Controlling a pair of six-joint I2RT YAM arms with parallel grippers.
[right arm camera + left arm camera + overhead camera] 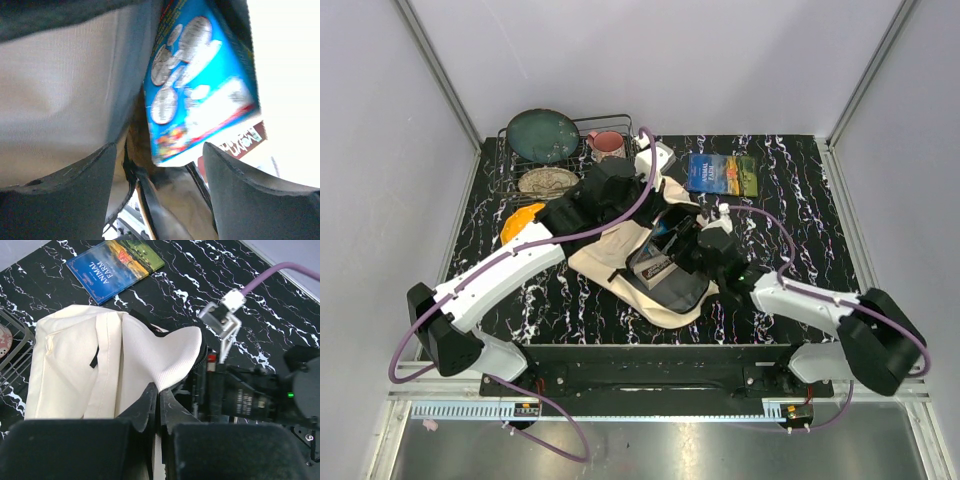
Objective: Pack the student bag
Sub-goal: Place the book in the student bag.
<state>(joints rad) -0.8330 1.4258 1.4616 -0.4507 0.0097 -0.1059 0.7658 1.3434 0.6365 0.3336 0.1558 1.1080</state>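
The cream student bag (615, 250) lies in the middle of the table with its mouth held open. My left gripper (159, 390) is shut on the edge of the bag's white flap (165, 355) and holds it lifted; from above it sits at the bag's far side (660, 208). My right gripper (160, 165) is at the bag's mouth (688, 258), open, its fingers (65, 200) wide apart. A blue picture book (200, 85) stands tilted inside the bag just beyond those fingers, touching neither. Beige lining (60, 90) fills the left of that view.
An "Animal Farm" book (722, 174) lies flat at the back right of the bag. A wire dish rack (515, 165) at the back left holds a green plate (542, 135), a pink mug (608, 145) and a speckled plate (548, 181). An orange item (520, 222) lies in front of it.
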